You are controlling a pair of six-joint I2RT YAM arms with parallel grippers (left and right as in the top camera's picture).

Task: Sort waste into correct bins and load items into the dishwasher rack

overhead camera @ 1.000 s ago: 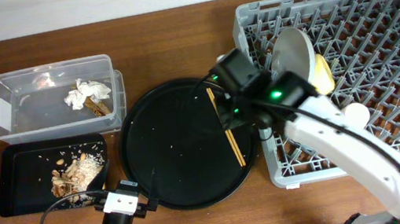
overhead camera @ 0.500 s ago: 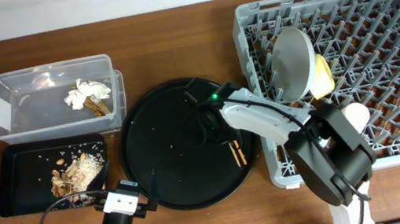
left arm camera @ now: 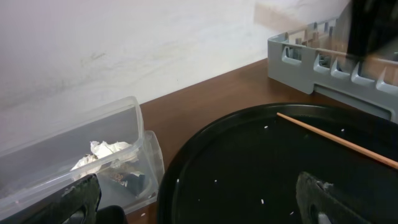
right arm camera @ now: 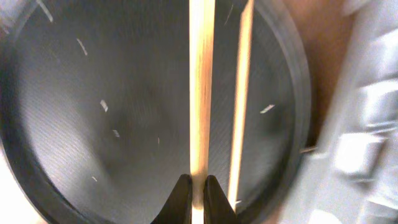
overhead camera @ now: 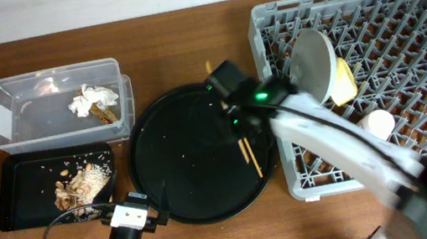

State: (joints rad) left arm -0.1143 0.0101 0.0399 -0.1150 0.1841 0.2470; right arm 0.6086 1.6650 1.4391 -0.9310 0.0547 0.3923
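Observation:
My right gripper [overhead camera: 231, 93] hangs over the back right of the large round black tray [overhead camera: 177, 159], next to the grey dishwasher rack [overhead camera: 405, 40]. In the right wrist view its fingers [right arm camera: 198, 186] are shut on one wooden chopstick [right arm camera: 201, 93]. The second chopstick [right arm camera: 241, 93] lies on the tray beside it [overhead camera: 253, 158]. The rack holds the grey plate [overhead camera: 313, 66], the yellow bowl [overhead camera: 347, 79] and a pale cup [overhead camera: 379, 123]. My left gripper [left arm camera: 199, 205] is open and empty at the tray's front left edge [overhead camera: 138, 211].
The clear tub [overhead camera: 19, 123] at back left holds white tissue [overhead camera: 93, 97] and a brown wrapper [overhead camera: 105, 114]. The shallow black tray [overhead camera: 17, 195] in front of it holds rice and food scraps [overhead camera: 79, 184]. A few rice grains dot the round tray.
My right gripper has closed on one chopstick and lifted it off the round tray. The other chopstick stays on the tray. The left arm has not moved.

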